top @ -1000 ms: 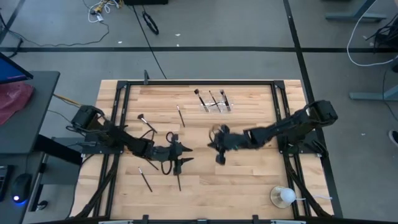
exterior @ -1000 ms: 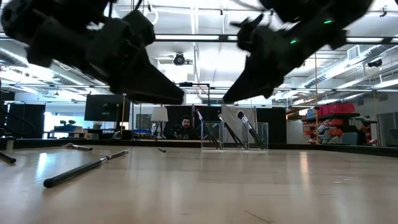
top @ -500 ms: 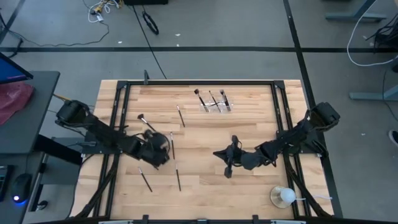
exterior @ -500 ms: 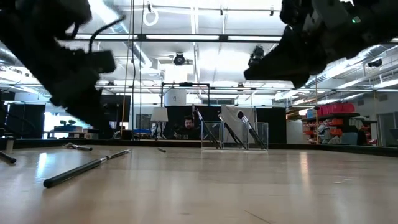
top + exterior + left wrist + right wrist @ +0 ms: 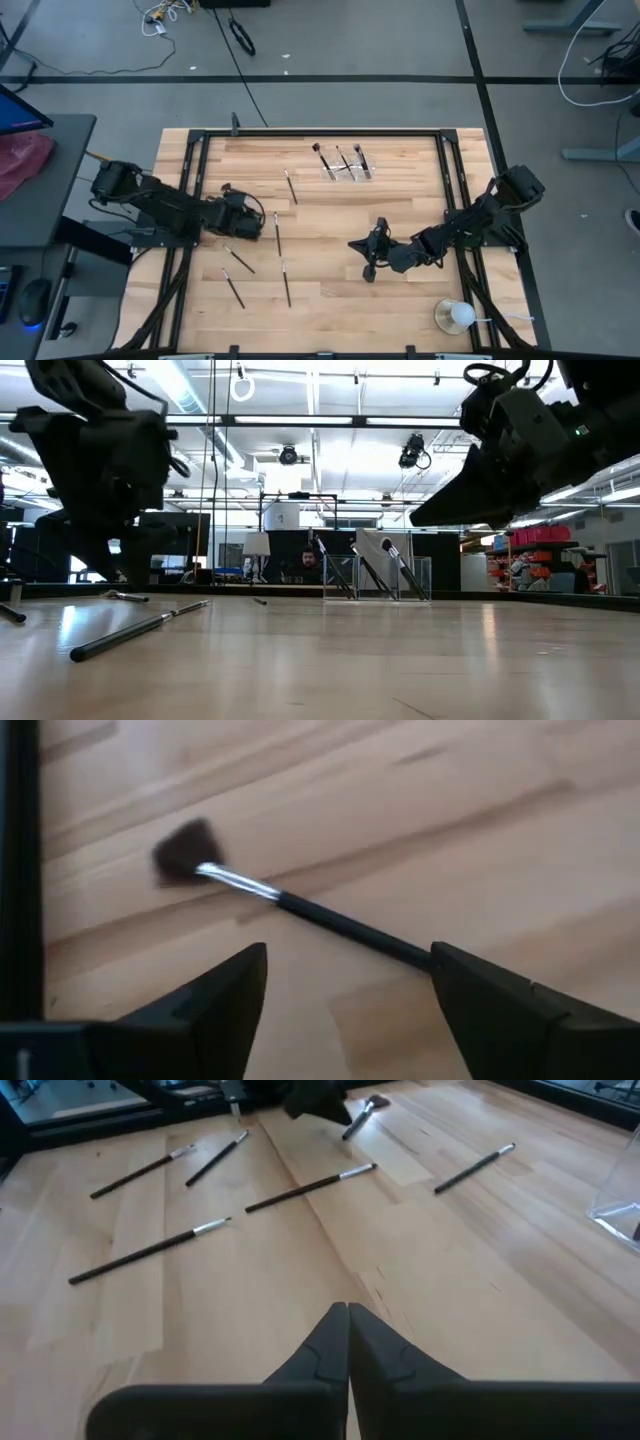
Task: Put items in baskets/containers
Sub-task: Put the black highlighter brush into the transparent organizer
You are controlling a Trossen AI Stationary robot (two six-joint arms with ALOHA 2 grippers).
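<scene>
The left gripper [image 5: 233,205] is hovering over the left-centre of the counter [image 5: 400,310] in the high view, its fingers [image 5: 225,995] standing wide apart and holding nothing. In the left wrist view a fan brush [image 5: 290,905] is lying flat on the wood between and just ahead of those fingers, its dark tuft toward the upper left of the frame.

The right gripper [image 5: 366,270] is hanging low over the centre-right of the counter in the high view, its fingers [image 5: 330,1342] pressed together with nothing between them.

Loose brushes [image 5: 277,233] are lying scattered across the left half of the counter, some below the left gripper in the high view. The clear organizer [image 5: 348,165] is sitting at the upper middle of the counter, well apart from both grippers, with three brushes [image 5: 397,570] leaning inside it. A white ball on a clear base [image 5: 458,316] is resting at the lower right corner.
</scene>
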